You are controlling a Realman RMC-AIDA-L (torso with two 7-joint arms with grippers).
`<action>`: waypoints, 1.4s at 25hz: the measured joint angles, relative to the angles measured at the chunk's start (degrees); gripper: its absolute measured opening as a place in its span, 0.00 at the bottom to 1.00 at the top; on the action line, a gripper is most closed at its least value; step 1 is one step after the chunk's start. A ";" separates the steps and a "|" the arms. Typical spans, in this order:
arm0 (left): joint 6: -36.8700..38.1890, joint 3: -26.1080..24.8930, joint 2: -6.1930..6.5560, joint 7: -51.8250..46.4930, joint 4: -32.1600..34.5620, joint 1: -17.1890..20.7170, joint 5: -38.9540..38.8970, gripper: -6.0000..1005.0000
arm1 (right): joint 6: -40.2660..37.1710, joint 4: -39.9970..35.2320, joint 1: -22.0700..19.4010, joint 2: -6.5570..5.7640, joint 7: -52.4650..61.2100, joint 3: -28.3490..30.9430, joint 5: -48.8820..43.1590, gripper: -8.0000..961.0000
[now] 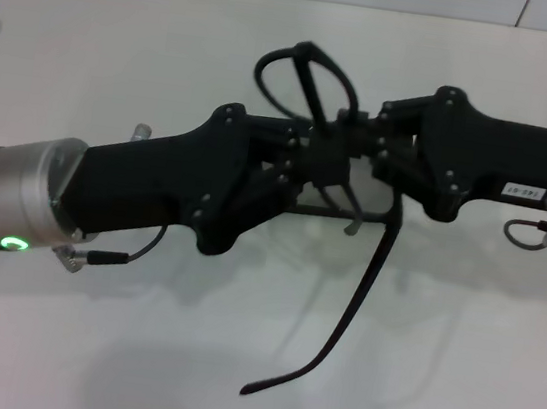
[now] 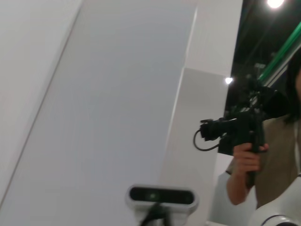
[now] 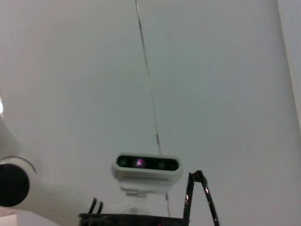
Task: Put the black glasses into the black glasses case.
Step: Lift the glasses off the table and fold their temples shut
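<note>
Black glasses (image 1: 315, 79); black claws; white table (image 1: 453, 369).

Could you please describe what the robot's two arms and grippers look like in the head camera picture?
Both grippers are matte black, angular linkage housings studded with small screws. The left gripper joins a silver-grey wrist cuff with a glowing green ring light and a thin black cable on a metal plug. The right gripper carries a small white label with dark print and a looped grey cable at its wrist.

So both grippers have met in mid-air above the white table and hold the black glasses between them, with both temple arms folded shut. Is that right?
Not quite. The head view shows the left gripper and right gripper meeting on the black glasses above the white table, but one temple arm is unfolded, hanging down and forward. The other temple's state is unclear.
</note>
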 joint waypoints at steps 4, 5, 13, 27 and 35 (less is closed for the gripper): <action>3.36 -0.34 0.32 1.27 0.19 0.31 -0.11 0.03 | -0.17 0.02 -1.43 -0.37 -1.03 0.80 1.97 0.08; 3.87 -0.58 0.50 1.33 0.31 0.45 -0.28 0.03 | -0.91 -0.04 -1.84 -0.39 -1.08 1.71 2.17 0.08; 4.38 -1.49 2.49 1.40 -0.19 0.59 0.92 0.03 | -13.59 0.62 -3.53 -0.69 -1.06 11.77 9.00 0.08; 4.50 6.98 -0.55 6.65 -4.50 -7.71 -0.04 0.04 | -6.57 14.43 8.45 0.15 -15.58 4.27 16.09 0.08; 5.11 6.89 -0.40 6.99 -4.68 -4.17 -8.42 0.04 | -1.91 14.59 7.33 0.12 -17.16 -3.57 16.31 0.08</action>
